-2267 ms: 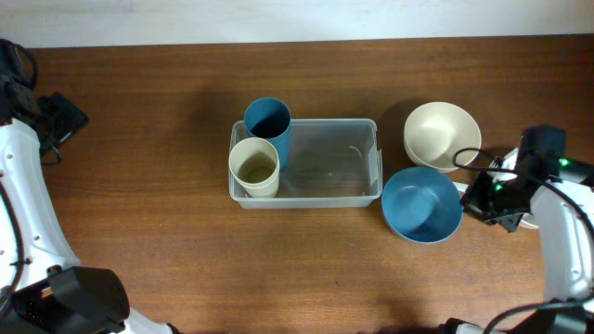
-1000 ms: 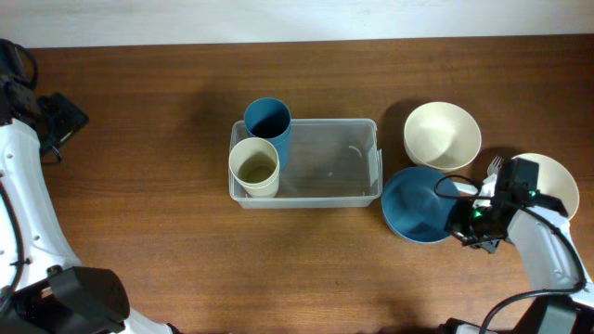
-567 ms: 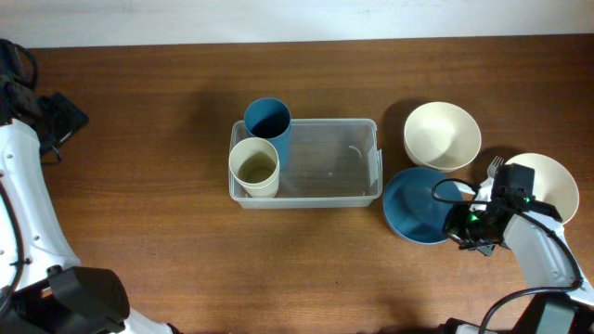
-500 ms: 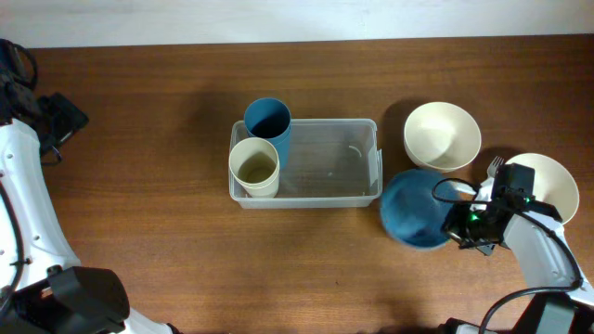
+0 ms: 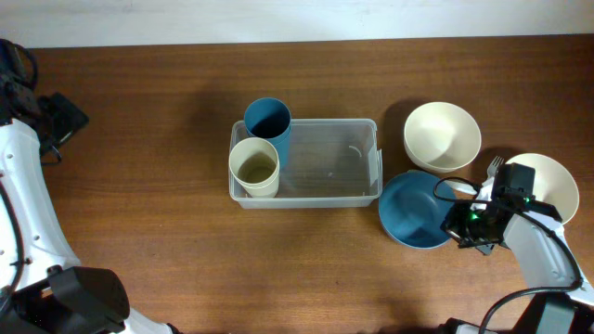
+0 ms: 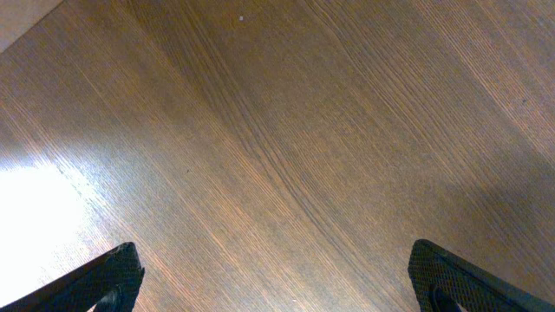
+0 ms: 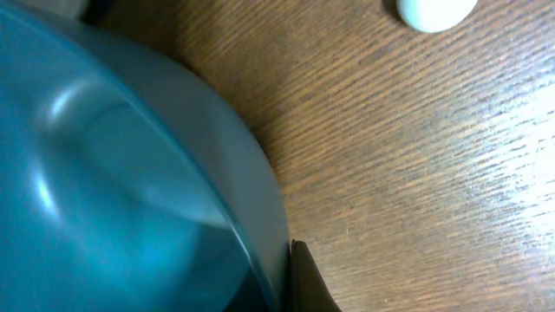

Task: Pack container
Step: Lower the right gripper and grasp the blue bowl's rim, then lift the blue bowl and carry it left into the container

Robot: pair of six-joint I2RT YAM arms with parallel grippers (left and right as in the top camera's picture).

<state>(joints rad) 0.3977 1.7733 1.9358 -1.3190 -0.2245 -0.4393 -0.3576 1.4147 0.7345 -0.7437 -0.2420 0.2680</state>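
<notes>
My right pincer [image 5: 457, 224] is clamped on the 3 o'clock rim of the blue bowl [image 5: 418, 209]; the container [image 5: 325, 167], long axis 9-to-3, lies at my 10 o'clock, just past the bowl, nearer this arm

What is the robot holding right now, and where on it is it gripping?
The right gripper pinches the blue bowl by its rim, at the edge nearest that arm. The left gripper is open over the table and holds nothing.

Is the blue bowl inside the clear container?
No, the blue bowl is outside the container, off its right end, with the right gripper at the bowl's rim.
</notes>
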